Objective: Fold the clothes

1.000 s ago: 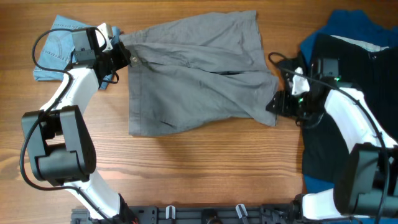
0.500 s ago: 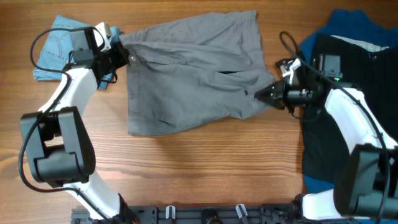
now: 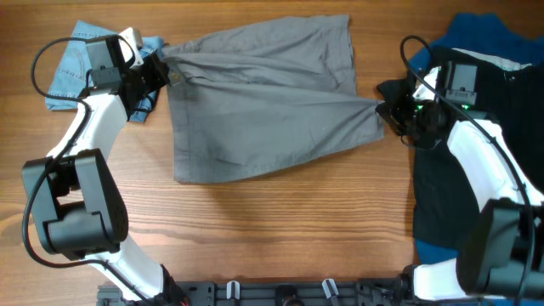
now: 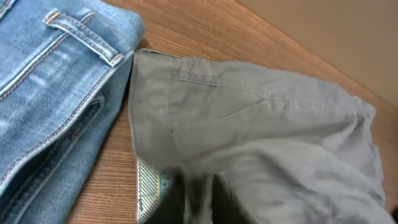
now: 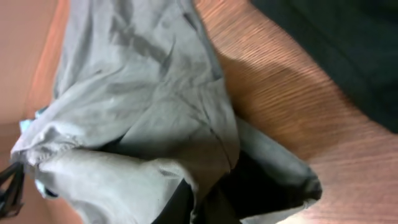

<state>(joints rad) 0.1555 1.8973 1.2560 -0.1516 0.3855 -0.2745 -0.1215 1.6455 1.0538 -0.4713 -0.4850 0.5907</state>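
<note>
Grey woven shorts [image 3: 263, 102] lie stretched taut across the wooden table [image 3: 280, 229] — the left gripper [image 3: 163, 72] pinches one corner, the right gripper [image 3: 384, 109] clamps the opposite hem. The cloth looks light, limp and wrinkle-prone, so edges and corners seem the best holds.

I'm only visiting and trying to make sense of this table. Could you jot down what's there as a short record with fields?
garment handled: grey shorts, lying mid-table, pulled taut between two corners
left gripper: shut on the shorts' upper left corner
right gripper: shut on their right corner
by left arm: denim shorts
under right arm: black garment lying on a blue garment
surface: wooden table
</note>
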